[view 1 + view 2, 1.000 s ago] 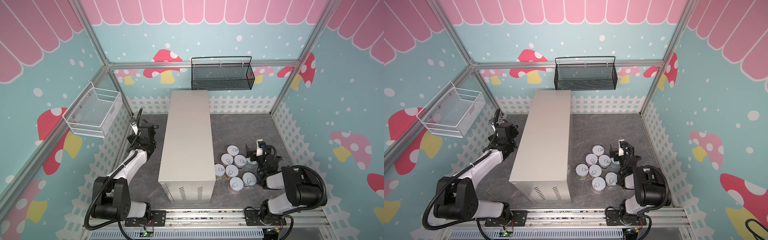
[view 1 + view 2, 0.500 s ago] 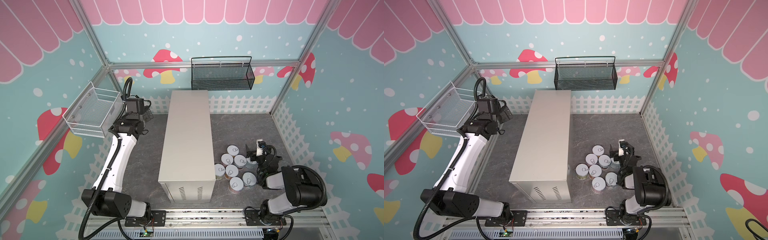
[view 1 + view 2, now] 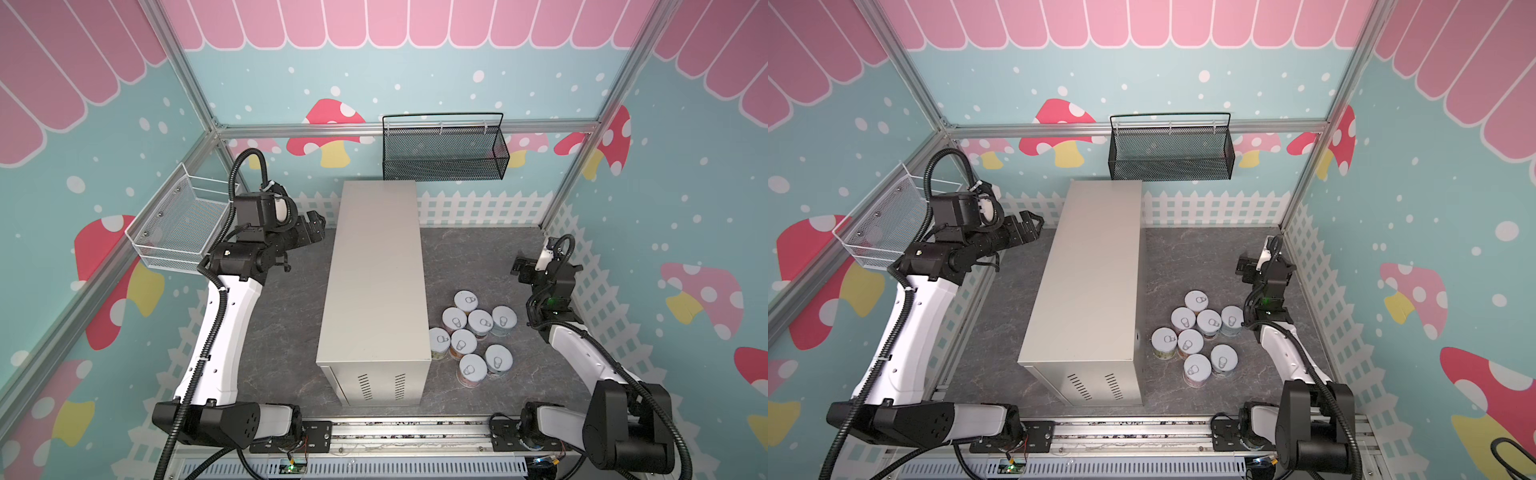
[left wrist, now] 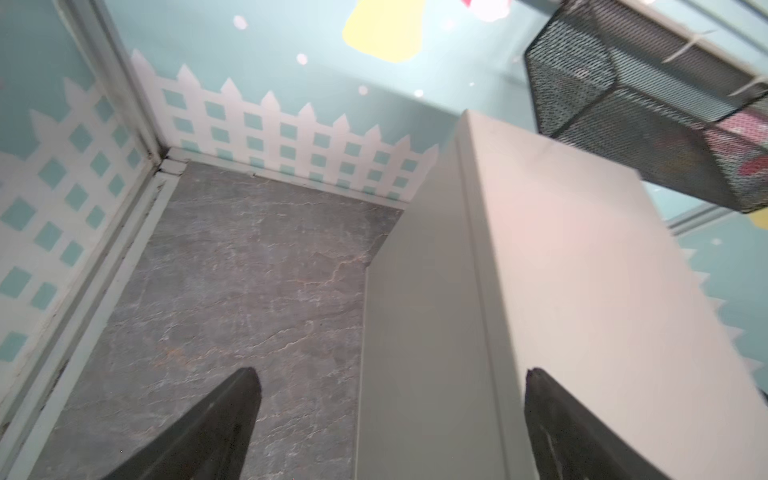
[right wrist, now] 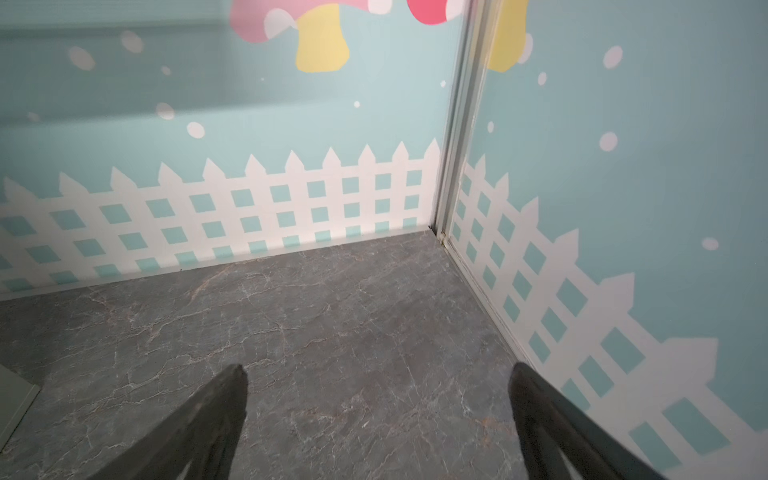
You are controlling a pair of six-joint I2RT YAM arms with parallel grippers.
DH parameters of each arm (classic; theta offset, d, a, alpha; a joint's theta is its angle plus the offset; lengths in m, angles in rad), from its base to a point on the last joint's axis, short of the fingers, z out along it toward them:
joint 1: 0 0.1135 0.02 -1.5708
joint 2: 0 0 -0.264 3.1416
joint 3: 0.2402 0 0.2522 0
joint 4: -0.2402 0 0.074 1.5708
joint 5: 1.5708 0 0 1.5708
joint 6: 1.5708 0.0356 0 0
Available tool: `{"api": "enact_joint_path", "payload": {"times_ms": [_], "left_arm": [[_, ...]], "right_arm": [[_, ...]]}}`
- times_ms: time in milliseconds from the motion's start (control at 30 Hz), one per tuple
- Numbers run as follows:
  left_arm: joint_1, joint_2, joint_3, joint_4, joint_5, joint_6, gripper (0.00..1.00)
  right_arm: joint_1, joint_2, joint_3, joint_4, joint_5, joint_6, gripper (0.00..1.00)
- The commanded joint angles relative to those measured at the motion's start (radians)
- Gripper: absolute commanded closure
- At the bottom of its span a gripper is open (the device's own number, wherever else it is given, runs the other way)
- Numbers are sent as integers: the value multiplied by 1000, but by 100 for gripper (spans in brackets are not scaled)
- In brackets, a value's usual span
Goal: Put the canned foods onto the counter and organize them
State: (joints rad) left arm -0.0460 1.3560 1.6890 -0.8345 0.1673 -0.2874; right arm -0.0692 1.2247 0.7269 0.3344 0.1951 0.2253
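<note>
In a top view the counter stands lengthwise on the grey stone-patterned floor, with vent slots on its near end. The canned foods, eight upright with white lids, cluster on the floor just beside its right flank. The left gripper hovers near the counter's far left edge, close to the white wire basket. The right gripper sits beyond the cans, apart from them.

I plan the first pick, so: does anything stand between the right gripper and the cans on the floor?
Nothing visible does. Only bare floor lies between the open right gripper and the cans, which stand grouped beside the counter.
</note>
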Motion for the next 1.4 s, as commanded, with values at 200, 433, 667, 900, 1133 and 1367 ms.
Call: {"api": "enact_joint_path", "payload": {"times_ms": [200, 433, 667, 900, 1133, 1367], "left_arm": [[6, 34, 116, -25, 328, -31, 1], [-10, 61, 196, -30, 357, -48, 1], [-9, 60, 152, -29, 351, -43, 1], [-7, 42, 114, -23, 326, -27, 1], [12, 31, 71, -5, 346, -43, 1], [24, 24, 54, 6, 358, -50, 1]], "right_arm": [[6, 4, 49, -591, -29, 165, 1], [6, -45, 24, -770, -46, 252, 1], [11, -162, -35, -855, -74, 303, 1], [11, -163, -30, -896, -155, 362, 1], [12, -132, -57, -842, -261, 357, 1], [14, -35, -40, -777, -313, 355, 1]]}}
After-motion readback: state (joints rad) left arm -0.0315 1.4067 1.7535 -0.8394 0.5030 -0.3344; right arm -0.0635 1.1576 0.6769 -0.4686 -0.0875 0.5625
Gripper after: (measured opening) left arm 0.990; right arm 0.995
